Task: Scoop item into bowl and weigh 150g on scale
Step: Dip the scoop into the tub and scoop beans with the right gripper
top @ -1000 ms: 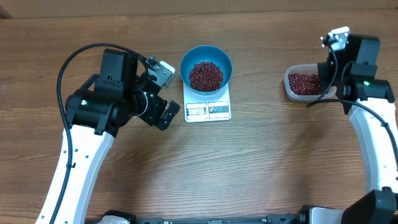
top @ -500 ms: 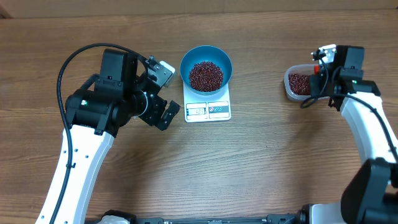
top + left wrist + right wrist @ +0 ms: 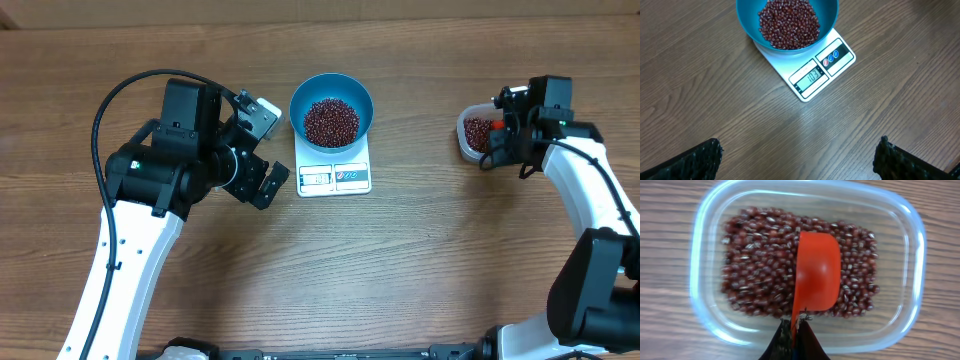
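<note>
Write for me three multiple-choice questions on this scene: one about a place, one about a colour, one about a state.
1. Where does the blue bowl stand?
A. on the white scale
B. on a chair
C. on the floor

2. What colour is the scoop that the right gripper holds?
A. green
B. white
C. red

3. How is the left gripper?
A. shut on a spoon
B. open, holding nothing
C. shut on a cloth

Answers:
1 A, the scale's display sticks out from under the bowl.
2 C, the right wrist view shows it bright red.
3 B, its fingers stand wide apart over bare wood.
</note>
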{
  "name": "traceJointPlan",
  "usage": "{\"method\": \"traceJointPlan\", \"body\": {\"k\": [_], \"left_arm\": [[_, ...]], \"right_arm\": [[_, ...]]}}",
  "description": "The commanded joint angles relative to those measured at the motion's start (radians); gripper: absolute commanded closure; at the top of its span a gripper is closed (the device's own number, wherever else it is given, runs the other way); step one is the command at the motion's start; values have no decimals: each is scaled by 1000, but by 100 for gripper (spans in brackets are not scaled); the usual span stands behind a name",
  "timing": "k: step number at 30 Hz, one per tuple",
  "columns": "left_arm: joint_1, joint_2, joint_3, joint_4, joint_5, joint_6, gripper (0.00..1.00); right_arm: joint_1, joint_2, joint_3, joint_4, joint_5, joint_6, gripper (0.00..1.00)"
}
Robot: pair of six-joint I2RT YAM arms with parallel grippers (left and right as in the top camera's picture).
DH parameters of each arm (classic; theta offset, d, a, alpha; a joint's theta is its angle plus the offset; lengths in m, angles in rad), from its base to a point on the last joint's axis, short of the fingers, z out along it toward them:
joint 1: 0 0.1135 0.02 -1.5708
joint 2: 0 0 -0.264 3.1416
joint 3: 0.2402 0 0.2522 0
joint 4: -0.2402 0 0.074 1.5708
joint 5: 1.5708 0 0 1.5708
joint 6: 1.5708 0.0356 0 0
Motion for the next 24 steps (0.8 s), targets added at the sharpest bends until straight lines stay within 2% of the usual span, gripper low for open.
{"method": "traceJointPlan", "body": {"k": [1, 7, 18, 24], "left_arm": [[0, -10, 21, 0, 19, -10, 0], [0, -10, 21, 0, 19, -10, 0], [0, -10, 21, 0, 19, -10, 0], [0, -10, 21, 0, 19, -10, 0]], "right_arm": [[-3, 0, 46, -16, -105, 13, 97], [-13, 4, 46, -27, -211, 21, 97], [-186, 79, 46, -31, -467, 167, 97], [-236, 106, 46, -31, -629, 222, 96]]}}
